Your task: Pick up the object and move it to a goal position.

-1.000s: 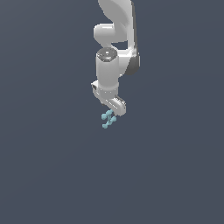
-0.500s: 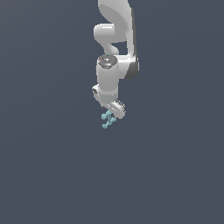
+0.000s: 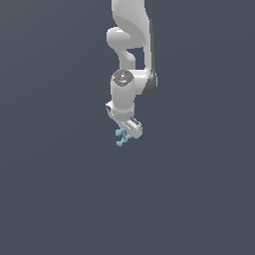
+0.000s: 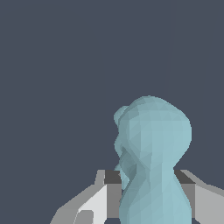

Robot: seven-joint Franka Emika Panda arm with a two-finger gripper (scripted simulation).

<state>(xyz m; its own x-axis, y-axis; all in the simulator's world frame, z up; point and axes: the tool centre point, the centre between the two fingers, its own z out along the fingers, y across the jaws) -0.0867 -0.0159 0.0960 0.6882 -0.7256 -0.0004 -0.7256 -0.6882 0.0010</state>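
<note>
The object (image 3: 122, 137) is a small light-teal piece with rounded knobs, resting on the ground just under the white arm's hand in the exterior view. My gripper (image 3: 124, 133) is shut on the object, and its fingers are mostly hidden behind the hand there. In the wrist view the object (image 4: 153, 157) fills the space between the two grey fingers (image 4: 105, 197), its rounded end pointing away from the camera. It is still on the ground.
A flat, dark blue-grey surface (image 3: 60, 189) fills everything around the arm. The white arm (image 3: 130, 60) comes down from above in the exterior view. No other objects or goal marker show.
The arm's wrist has come down slightly and shifted a little. The gripper has closed on the object.
</note>
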